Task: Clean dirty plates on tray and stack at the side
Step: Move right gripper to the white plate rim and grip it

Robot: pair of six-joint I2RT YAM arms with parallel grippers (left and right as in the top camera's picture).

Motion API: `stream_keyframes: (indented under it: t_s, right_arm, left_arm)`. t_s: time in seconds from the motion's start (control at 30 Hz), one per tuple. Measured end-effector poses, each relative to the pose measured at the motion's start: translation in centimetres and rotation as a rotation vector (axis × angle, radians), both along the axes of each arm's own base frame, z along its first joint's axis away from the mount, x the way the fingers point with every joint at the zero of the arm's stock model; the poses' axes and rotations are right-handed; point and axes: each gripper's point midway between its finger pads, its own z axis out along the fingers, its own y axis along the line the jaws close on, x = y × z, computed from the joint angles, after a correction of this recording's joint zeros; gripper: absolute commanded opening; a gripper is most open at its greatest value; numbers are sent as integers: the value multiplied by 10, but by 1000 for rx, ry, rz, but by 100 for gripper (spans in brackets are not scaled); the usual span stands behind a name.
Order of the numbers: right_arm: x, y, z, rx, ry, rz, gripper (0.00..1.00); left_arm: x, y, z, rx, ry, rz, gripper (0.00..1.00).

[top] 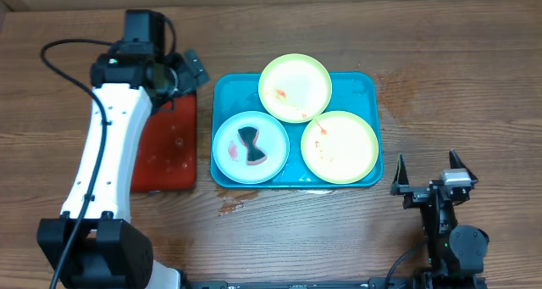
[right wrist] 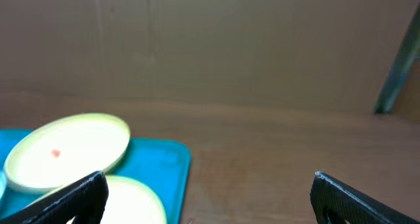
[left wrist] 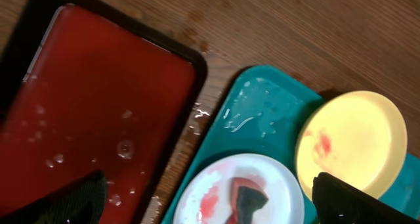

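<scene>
While three plates (top: 295,87) lay on the tray (top: 227,90), left fingers (left wrist: 79,198) hung spread at its ten o'clock, right fingers (top: 398,172) spread at four o'clock.

A red-orange rectangular plastic tray (left wrist: 98,99) with black rim, beaded with water, lies beside the turquoise rectangular plastic tray (left wrist: 252,102). On the latter: white round plate (left wrist: 275,184), red-smeared, carrying a dark object (left wrist: 249,199); pale yellow-green round plate (left wrist: 357,135), red-smeared.

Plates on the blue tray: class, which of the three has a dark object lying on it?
The white plate with the light-blue rim, nearest the red tray; both yellow-green plates carry only smears.
</scene>
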Motion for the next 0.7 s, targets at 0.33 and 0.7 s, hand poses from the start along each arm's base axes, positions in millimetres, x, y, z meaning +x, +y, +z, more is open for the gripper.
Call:
stream_keyframes:
  t_s: [0.33,0.7]
  right_arm:
    - [-8,15,46,-26,-190,85,100]
    - [-88,73,157,-4,-681,489,100]
  left_arm:
    - [-2,8,-1,6,10,6,100]
    - [-4,8,-2,12,17,-5,100]
